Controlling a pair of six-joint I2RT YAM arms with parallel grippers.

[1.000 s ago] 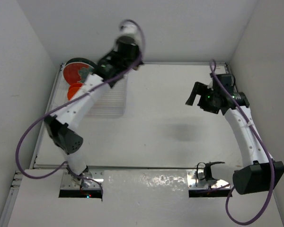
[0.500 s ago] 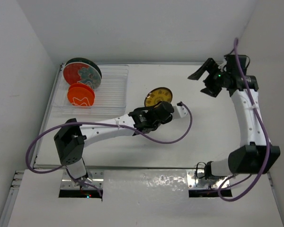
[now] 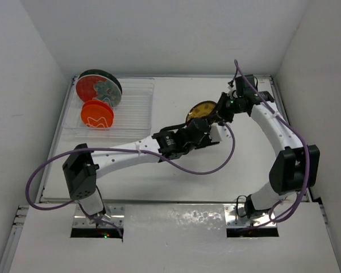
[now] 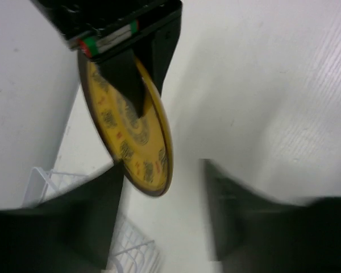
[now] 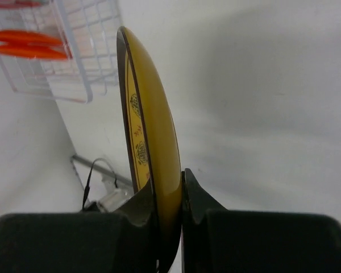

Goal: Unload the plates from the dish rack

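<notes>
The small round yellow-gold patterned plate is held on edge over the white desk, well right of the white wire dish rack; the right pincer is clenched on its rim, while the left pincer stands released beside it

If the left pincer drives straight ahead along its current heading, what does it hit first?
Most likely the yellow plate, held on edge just ahead of the open left pincer and clamped by the right pincer. Depth is blurry, so how close it is I can't tell.
</notes>
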